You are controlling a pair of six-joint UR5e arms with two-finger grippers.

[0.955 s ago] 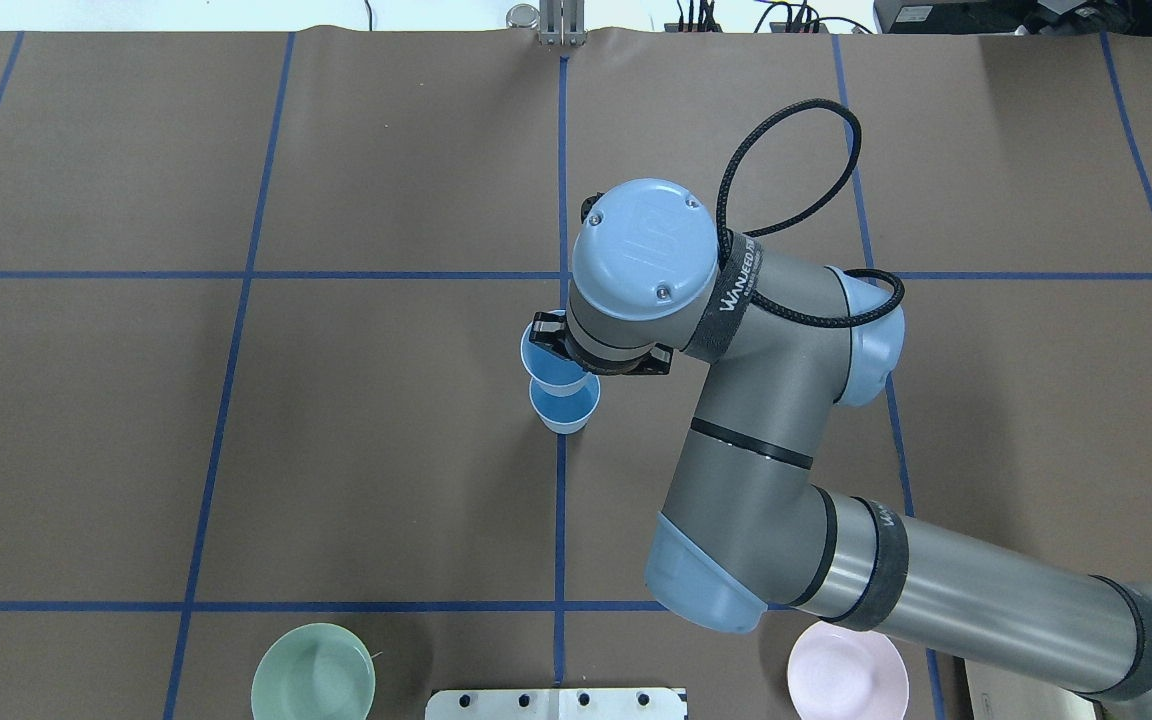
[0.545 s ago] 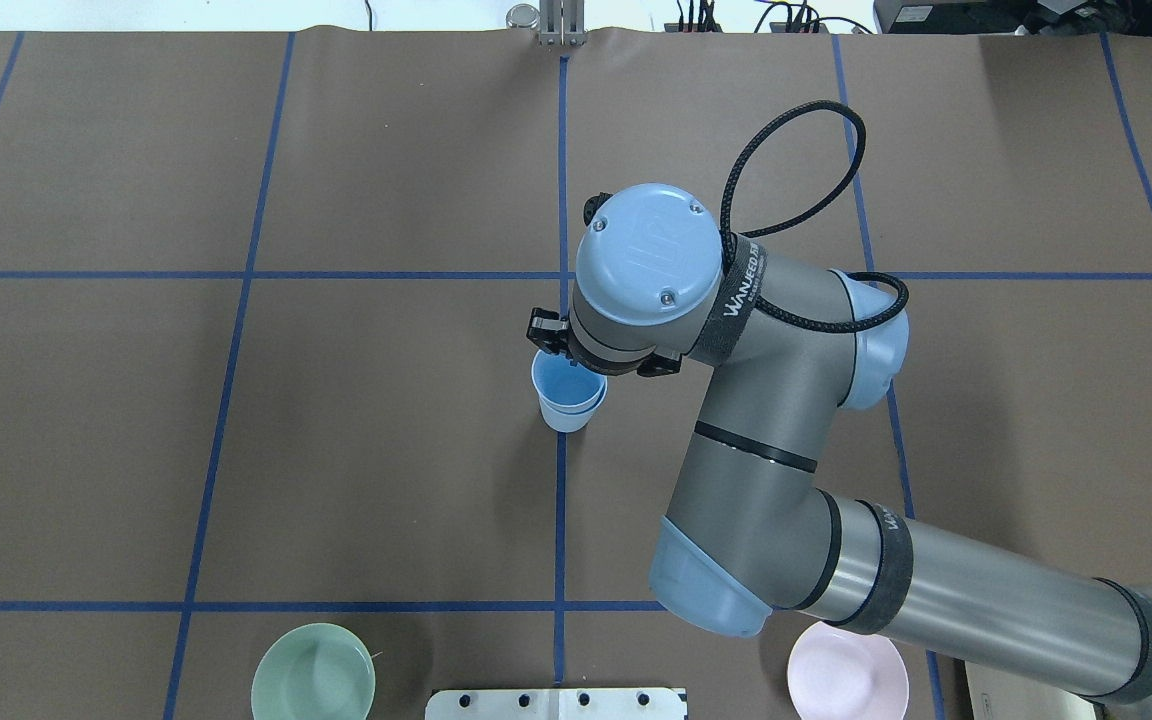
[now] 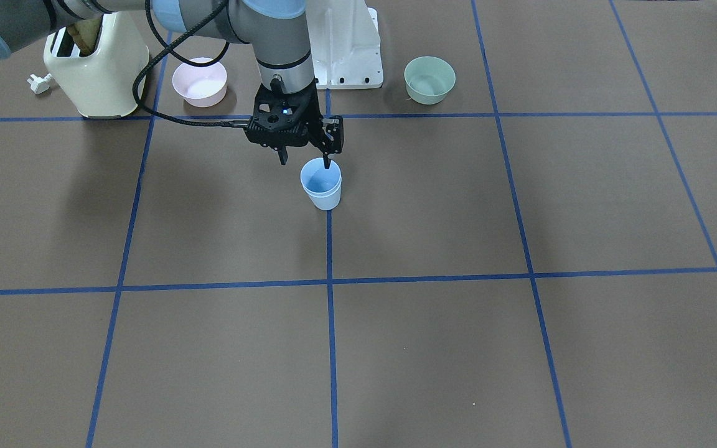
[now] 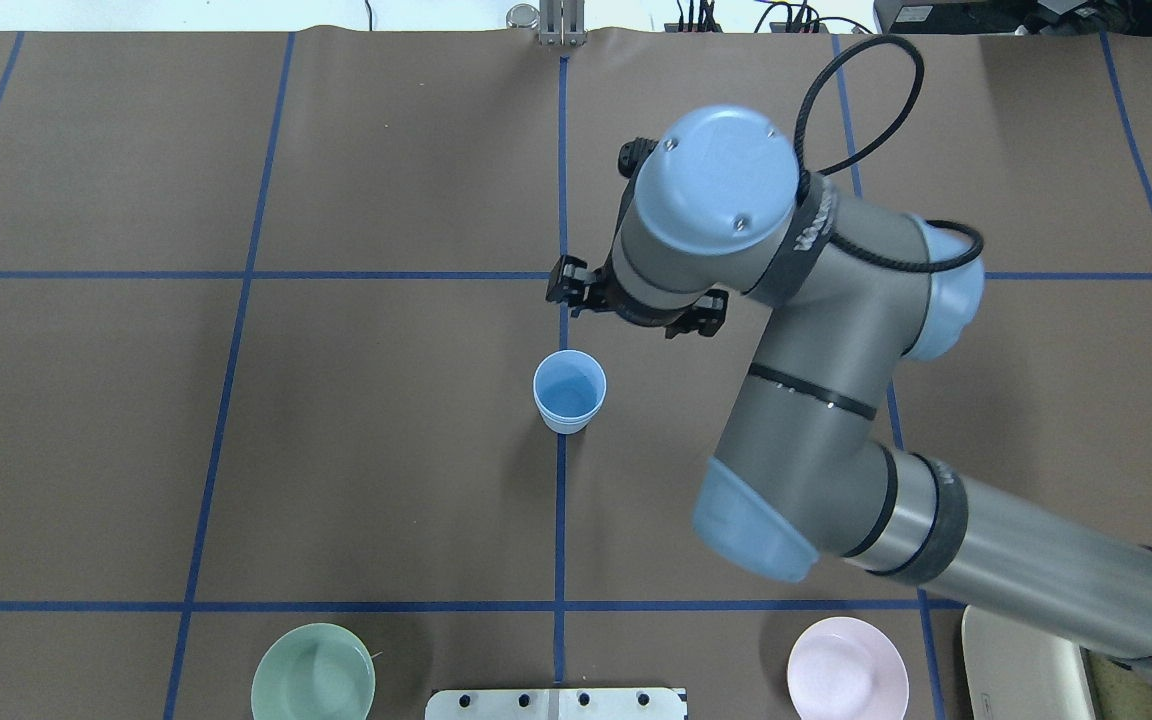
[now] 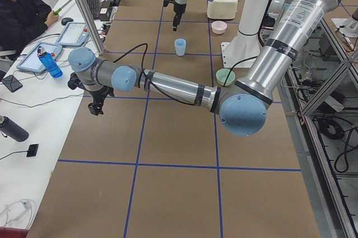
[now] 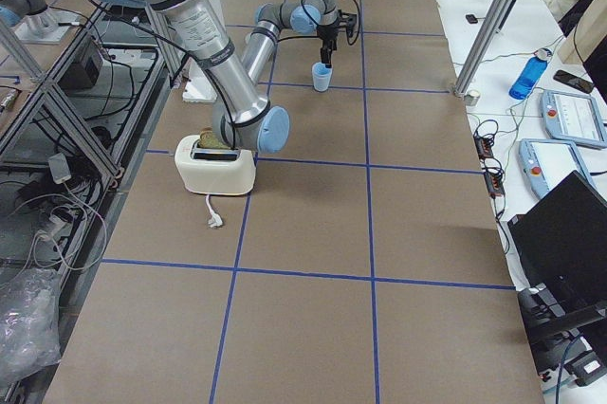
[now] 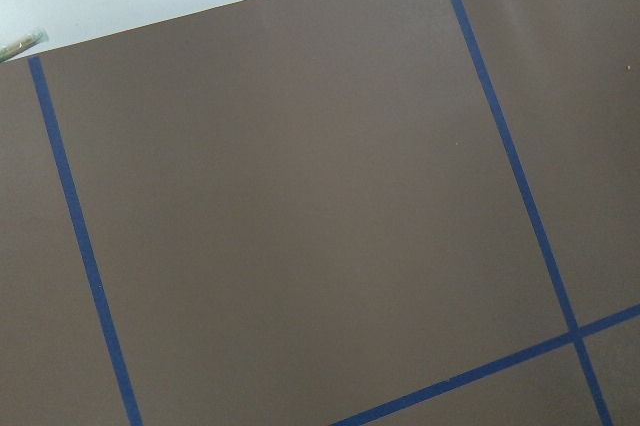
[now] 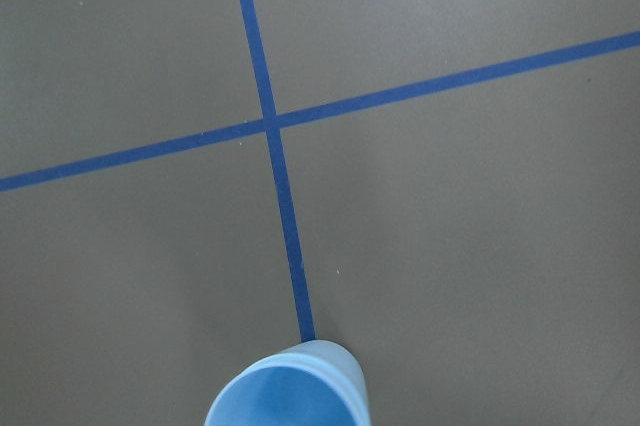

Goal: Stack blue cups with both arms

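**Blue cups nested, right tool free above them**

The right tool hangs over the tabletop with its two fingers spread apart and nothing between them. Just below it, clear of both fingers, stand the two blue cups, one nested inside the other, upright on a blue tape line. The right wrist view catches only the stack's top rim at its bottom edge. The left tool sits well apart from the cups, high over the tabletop. It shows only from the side, but its fingers are apart.
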